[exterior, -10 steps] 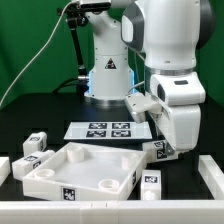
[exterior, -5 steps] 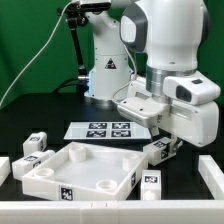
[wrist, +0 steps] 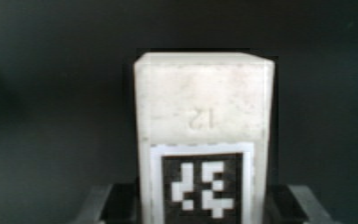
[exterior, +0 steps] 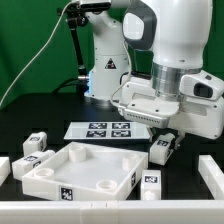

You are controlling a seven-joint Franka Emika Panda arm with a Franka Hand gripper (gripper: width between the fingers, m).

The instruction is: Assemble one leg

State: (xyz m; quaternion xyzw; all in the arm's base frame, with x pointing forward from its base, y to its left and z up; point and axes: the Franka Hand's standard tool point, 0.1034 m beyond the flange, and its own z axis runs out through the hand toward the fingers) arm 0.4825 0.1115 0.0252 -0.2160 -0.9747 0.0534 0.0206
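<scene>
My gripper [exterior: 163,140] hangs at the exterior view's right, just beyond the panel's right corner. It is shut on a leg [exterior: 160,149], a small white block with a black-and-white tag, held just above the table. In the wrist view the same leg [wrist: 202,100] fills the middle, its tag close to the gripper [wrist: 202,205], with a dark finger on each side of it. Three more legs lie loose: two at the left [exterior: 37,143] [exterior: 27,165] and one at the front [exterior: 150,182].
The large white rimmed panel with round holes [exterior: 75,165] lies in front of the arm. The marker board [exterior: 105,129] lies behind it near the robot base. White border walls stand at the left [exterior: 3,166] and right [exterior: 210,175].
The wrist and hand have turned in place. The leg at the fingers has stayed near the same spot and has turned with the hand.
</scene>
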